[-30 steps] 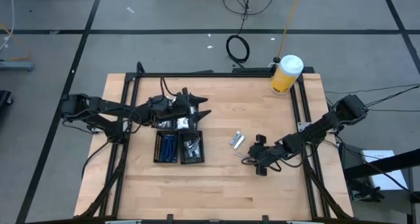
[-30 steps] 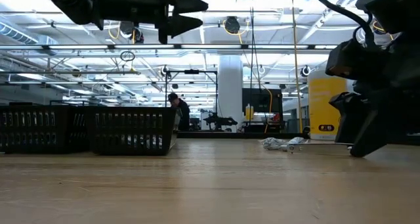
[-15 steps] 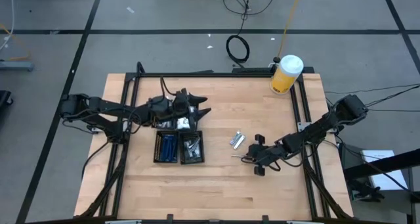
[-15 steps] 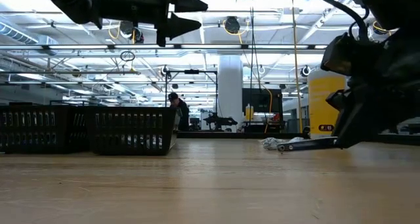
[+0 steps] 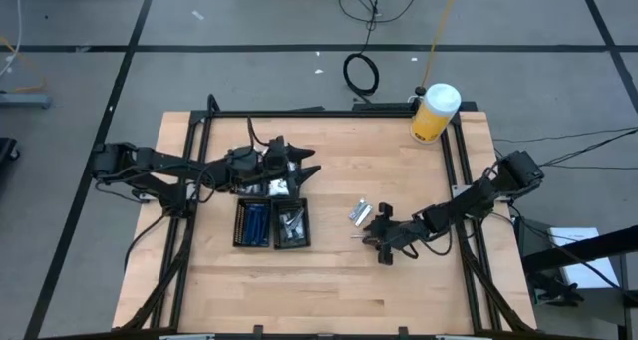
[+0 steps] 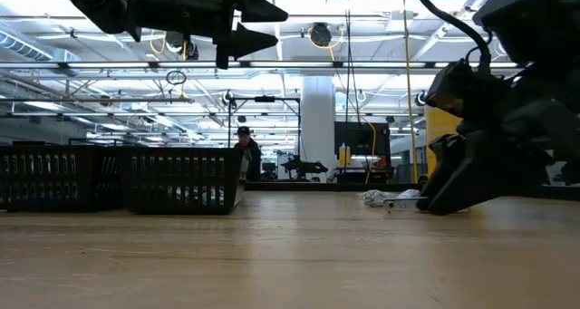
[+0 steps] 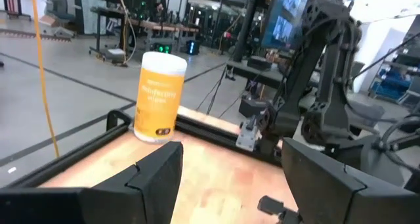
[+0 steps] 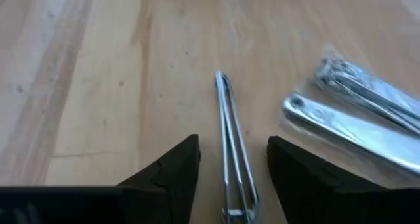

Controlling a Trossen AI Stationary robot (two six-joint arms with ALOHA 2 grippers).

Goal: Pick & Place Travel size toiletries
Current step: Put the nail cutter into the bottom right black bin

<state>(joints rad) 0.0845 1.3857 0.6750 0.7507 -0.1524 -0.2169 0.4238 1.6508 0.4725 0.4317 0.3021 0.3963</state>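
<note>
1. Toiletries of travel size lie in two places: a thin silvery metal piece [image 8: 231,152] and two clear-wrapped silvery packets [image 8: 357,109] on the bare wooden surface [image 5: 329,280], with more items in the black tray [image 5: 271,223].
2. Right claw [image 5: 376,240] is low over the surface, fingers [image 8: 167,175] apart, the thin metal piece lying between them; whether they touch it cannot be told.
3. The packets [image 5: 360,213] lie just beside that claw, toward the far edge.
4. Left claw [image 5: 305,163] hangs above the tray's far end, fingers [image 7: 157,175] apart and holding nothing.
5. A yellow jar with a white lid [image 5: 435,114] stands at the far right corner.
</note>
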